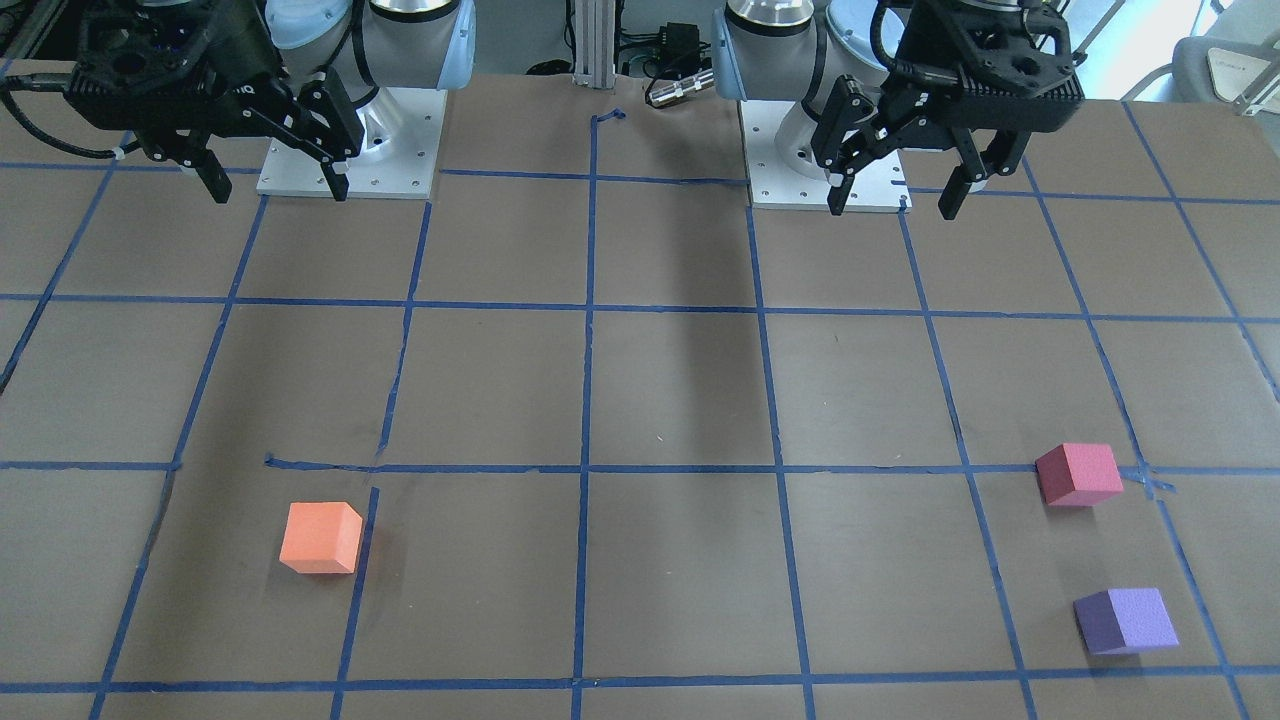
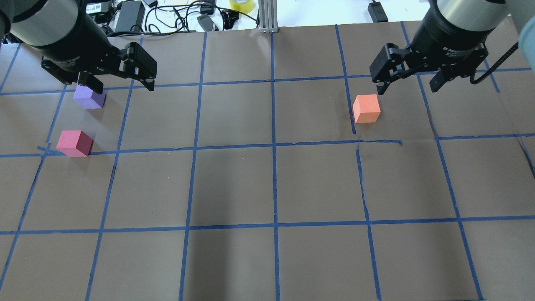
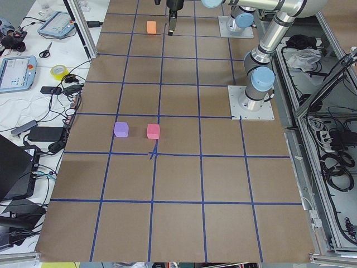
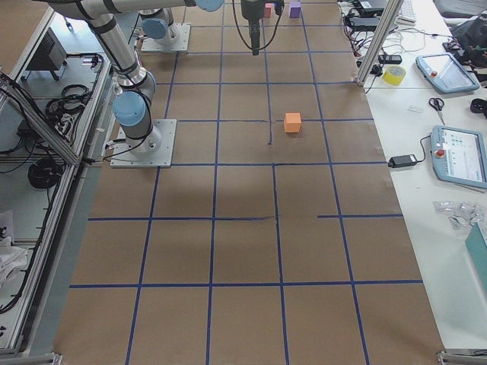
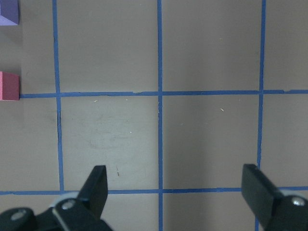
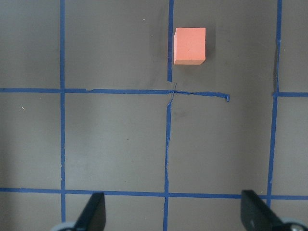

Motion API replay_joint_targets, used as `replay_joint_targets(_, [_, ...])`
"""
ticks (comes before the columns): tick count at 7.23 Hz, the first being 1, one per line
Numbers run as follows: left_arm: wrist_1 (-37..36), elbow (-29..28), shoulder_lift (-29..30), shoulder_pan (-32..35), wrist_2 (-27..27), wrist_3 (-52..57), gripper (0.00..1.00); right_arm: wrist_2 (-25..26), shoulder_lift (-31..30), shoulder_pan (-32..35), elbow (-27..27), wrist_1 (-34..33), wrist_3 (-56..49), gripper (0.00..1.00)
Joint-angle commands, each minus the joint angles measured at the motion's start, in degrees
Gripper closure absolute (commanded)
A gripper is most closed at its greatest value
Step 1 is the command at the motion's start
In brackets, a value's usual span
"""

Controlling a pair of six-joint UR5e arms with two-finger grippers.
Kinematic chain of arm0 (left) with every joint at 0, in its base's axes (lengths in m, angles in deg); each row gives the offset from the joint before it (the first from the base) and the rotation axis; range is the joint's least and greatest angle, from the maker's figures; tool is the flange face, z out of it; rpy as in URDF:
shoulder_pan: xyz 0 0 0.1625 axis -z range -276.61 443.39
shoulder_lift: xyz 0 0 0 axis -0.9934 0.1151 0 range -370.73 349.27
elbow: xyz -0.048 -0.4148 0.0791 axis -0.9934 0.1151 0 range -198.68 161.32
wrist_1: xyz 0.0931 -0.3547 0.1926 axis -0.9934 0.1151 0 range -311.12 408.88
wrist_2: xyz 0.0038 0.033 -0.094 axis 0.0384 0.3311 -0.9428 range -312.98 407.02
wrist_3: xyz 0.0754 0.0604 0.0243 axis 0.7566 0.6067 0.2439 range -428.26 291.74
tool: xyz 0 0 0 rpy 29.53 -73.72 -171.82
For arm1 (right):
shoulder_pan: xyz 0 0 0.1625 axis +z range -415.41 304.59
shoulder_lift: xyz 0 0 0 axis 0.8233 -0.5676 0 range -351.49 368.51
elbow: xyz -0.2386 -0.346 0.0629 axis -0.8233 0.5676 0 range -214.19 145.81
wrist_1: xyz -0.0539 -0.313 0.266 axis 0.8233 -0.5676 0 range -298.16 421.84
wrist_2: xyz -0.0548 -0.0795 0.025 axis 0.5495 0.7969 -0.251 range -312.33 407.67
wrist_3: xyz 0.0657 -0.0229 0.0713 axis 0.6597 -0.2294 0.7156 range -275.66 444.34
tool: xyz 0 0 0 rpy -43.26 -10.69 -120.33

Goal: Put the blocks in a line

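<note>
Three foam cubes lie apart on the brown gridded table. The orange block [image 2: 366, 108] [image 1: 321, 538] [image 6: 189, 45] is on the robot's right side. The reddish-pink block [image 2: 75, 143] [image 1: 1078, 474] [image 5: 8, 86] and the purple block [image 2: 89, 98] [image 1: 1125, 620] [image 5: 8, 12] are on the robot's left side, the purple one farther out. My left gripper [image 2: 124, 88] [image 1: 893, 205] [image 5: 175, 178] is open and empty, raised high above the table. My right gripper [image 2: 407, 90] [image 1: 279, 193] [image 6: 173, 201] is open and empty, also raised high.
Blue tape lines [image 2: 273, 146] divide the table into squares. The two arm bases [image 1: 350, 140] [image 1: 820, 150] stand at the robot's edge. An aluminium post [image 2: 267, 16], cables, a tape roll [image 2: 241, 5] and tablets [image 3: 17, 70] lie past the far edge.
</note>
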State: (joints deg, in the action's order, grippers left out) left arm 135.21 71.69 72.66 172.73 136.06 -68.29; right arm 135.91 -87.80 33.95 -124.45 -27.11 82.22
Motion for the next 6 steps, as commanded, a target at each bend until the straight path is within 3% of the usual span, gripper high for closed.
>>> replay_joint_targets(1, [-0.03,0.07,-0.07,0.05,-0.01,-0.06,0.0,0.09,-0.02,0.02,0.0,0.0,0.01,0.0])
replay_joint_targets(6, [0.06,0.07,0.02,0.05,0.08,-0.06,0.0,0.79,0.06,0.02,-0.09,-0.09,0.01,0.0])
